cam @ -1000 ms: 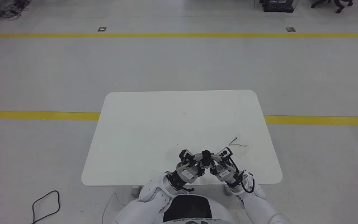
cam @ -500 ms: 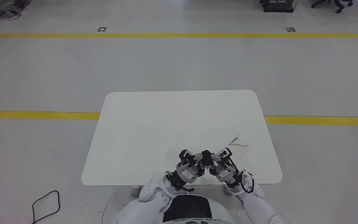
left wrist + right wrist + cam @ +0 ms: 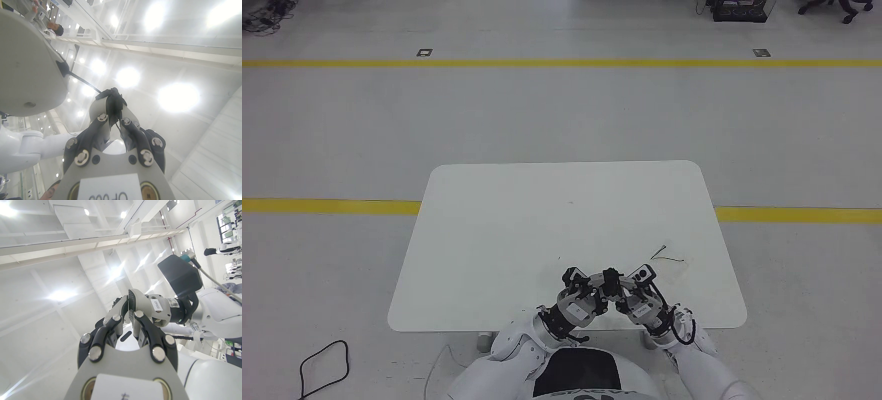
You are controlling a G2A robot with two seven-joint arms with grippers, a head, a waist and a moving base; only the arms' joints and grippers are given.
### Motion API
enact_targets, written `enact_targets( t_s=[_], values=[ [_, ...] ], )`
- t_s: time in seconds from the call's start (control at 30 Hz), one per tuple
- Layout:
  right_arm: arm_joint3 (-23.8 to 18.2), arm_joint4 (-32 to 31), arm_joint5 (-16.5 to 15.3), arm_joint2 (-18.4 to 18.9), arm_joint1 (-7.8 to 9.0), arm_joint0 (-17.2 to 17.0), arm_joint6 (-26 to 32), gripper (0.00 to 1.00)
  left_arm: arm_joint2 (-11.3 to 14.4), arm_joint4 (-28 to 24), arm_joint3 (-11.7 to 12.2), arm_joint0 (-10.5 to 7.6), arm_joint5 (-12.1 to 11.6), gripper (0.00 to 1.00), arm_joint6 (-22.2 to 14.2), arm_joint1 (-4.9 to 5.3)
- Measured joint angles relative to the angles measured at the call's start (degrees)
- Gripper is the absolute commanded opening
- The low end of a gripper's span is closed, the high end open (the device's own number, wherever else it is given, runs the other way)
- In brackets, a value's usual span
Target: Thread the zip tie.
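Both grippers meet tip to tip just above the white table's (image 3: 542, 220) front edge. In the left wrist view, my left gripper (image 3: 113, 94) points at the ceiling and is shut on a black zip tie (image 3: 85, 82). A thin dark cable runs from the left gripper's tips to the white camera housing of my right gripper (image 3: 34, 62), where it ends in a dark patch. In the right wrist view, my right gripper (image 3: 128, 296) has its ribbed pads pressed together, and the left gripper's body (image 3: 157, 306) sits right behind. From above, the left gripper (image 3: 597, 283) and right gripper (image 3: 620, 283) touch.
A second thin dark tie (image 3: 667, 256) lies loose on the table, to the right of the grippers and slightly beyond them. Yellow floor lines (image 3: 332, 206) run past both sides of the table.
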Motion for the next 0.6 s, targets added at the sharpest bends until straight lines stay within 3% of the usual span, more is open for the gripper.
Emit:
enact_targets(
  t_s=[0.6],
  values=[
    [0.91, -0.14, -0.72, 0.07, 0.06, 0.22, -1.04, 0.0, 0.0, 0.0, 0.0, 0.0, 0.0, 0.0, 0.0, 0.0]
  ],
)
